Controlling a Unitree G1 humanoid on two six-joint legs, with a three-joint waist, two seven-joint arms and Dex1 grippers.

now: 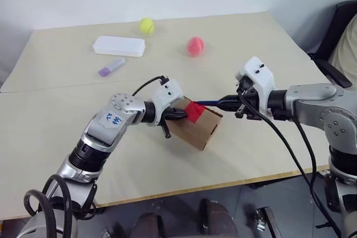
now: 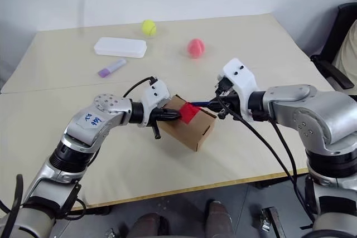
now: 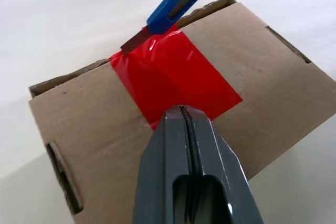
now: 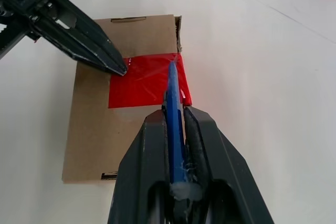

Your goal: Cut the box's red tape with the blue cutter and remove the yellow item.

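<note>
The brown cardboard box lies in the middle of the table, flaps closed. The red tape runs across its top seam. My left gripper is shut, and its tips press on the near edge of the tape. My right gripper is shut on the blue cutter, coming in from the box's right. The cutter's bare blade touches the tape's far edge by the box's rim. The yellow item is in view.
At the back of the table are a yellow-green tennis ball, a pink ball, a flat white case and a lilac marker. A dark chair stands past the table's right edge.
</note>
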